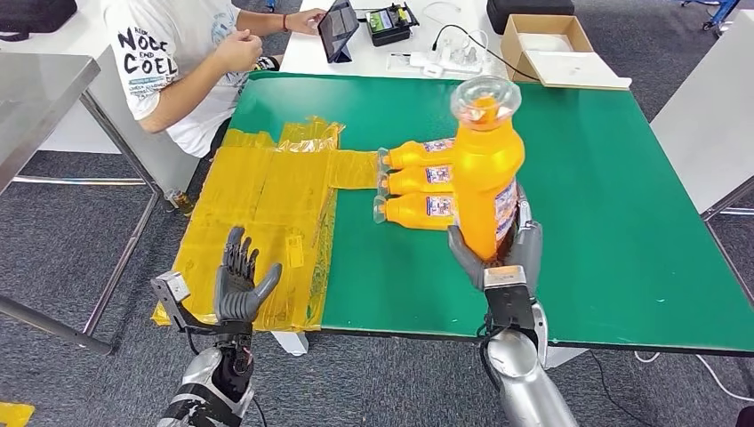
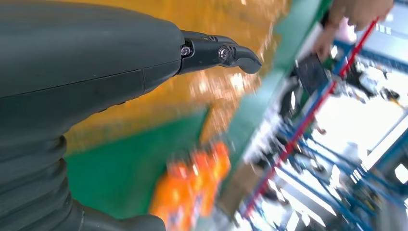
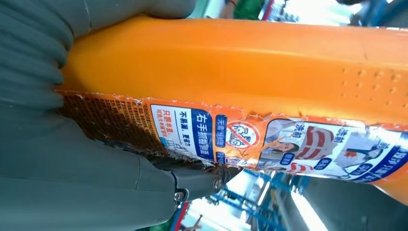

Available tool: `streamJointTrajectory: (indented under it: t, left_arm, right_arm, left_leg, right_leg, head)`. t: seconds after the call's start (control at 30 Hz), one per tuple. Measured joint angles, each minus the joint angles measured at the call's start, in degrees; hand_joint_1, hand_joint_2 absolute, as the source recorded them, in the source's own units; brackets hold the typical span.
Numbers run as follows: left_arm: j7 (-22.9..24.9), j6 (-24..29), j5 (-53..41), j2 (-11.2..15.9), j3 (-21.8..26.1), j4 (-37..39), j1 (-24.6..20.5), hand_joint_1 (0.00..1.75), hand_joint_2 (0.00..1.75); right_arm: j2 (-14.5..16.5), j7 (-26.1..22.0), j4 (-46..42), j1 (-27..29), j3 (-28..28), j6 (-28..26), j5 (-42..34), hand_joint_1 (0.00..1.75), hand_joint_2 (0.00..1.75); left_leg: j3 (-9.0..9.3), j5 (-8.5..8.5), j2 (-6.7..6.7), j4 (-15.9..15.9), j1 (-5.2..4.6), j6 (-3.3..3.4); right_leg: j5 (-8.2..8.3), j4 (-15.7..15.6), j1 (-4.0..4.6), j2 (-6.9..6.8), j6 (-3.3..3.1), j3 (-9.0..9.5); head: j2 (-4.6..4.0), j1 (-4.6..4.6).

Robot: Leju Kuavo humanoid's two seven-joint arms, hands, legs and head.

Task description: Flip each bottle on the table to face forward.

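My right hand (image 1: 498, 253) grips an orange bottle (image 1: 485, 173) around its lower body and holds it upright above the green table (image 1: 613, 231), clear cap toward the camera. Up close, the right wrist view has the same bottle (image 3: 231, 62) with its torn printed label (image 3: 240, 137), my right hand (image 3: 72, 159) wrapped around it. Three more orange bottles (image 1: 420, 182) lie side by side on the table just behind it, caps pointing left. My left hand (image 1: 238, 283) hovers with fingers spread over the yellow plastic sheet (image 1: 267, 205) and holds nothing. Blurred lying bottles (image 2: 192, 187) appear past my left hand (image 2: 86, 82).
A person in a white T-shirt (image 1: 182, 62) sits at the table's far left corner, using a tablet (image 1: 338, 28). A cardboard box (image 1: 547, 49) and cables sit on the white table behind. A grey table (image 1: 40, 98) stands at the left.
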Motion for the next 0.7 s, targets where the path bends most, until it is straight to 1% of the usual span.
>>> streamJointTrajectory:
  t: [0.17, 0.23, 0.4, 0.7]
  left_arm:
    - [2.05, -6.3, 5.69, 0.3, -2.59, -4.81, 2.05, 0.0, 1.75]
    - [2.52, -7.92, 6.67, 0.51, -3.66, -6.32, 2.64, 0.0, 1.75]
    - [2.79, -8.55, 7.15, 0.93, -5.1, -8.32, 3.35, 0.0, 1.75]
    - [2.84, -9.02, 7.4, 1.49, -5.87, -9.26, 3.65, 0.0, 1.75]
  right_arm:
    - [1.99, -3.41, 0.6, 2.98, -2.46, 1.6, -1.72, 1.75, 1.75]
    - [2.79, -4.81, 1.7, 4.14, -3.08, 2.16, -2.1, 1.75, 1.75]
    - [3.98, -5.55, 3.39, 5.49, -3.86, 2.28, -2.32, 1.75, 1.75]
    - [4.63, -5.61, 4.88, 5.64, -4.35, 2.56, -2.45, 1.75, 1.75]
  left_leg:
    - [0.0, 0.0, 0.0, 0.0, 0.0, 0.0]
    - [-0.01, 0.0, 0.0, 0.0, 0.0, 0.0]
    - [-0.02, 0.0, 0.01, 0.0, 0.0, 0.0]
    - [-0.03, 0.0, 0.01, 0.0, 0.0, 0.0]
  right_leg:
    - [0.0, -0.01, 0.0, 0.0, 0.0, 0.01]
    - [0.0, 0.0, 0.0, 0.0, 0.0, 0.0]
    - [0.0, 0.0, 0.0, 0.01, 0.0, -0.02]
    - [0.0, 0.0, 0.0, 0.0, 0.0, -0.02]
  head:
    - [0.0, 0.01]
    - [0.0, 0.01]
    - [0.0, 0.0]
    - [0.0, 0.0]
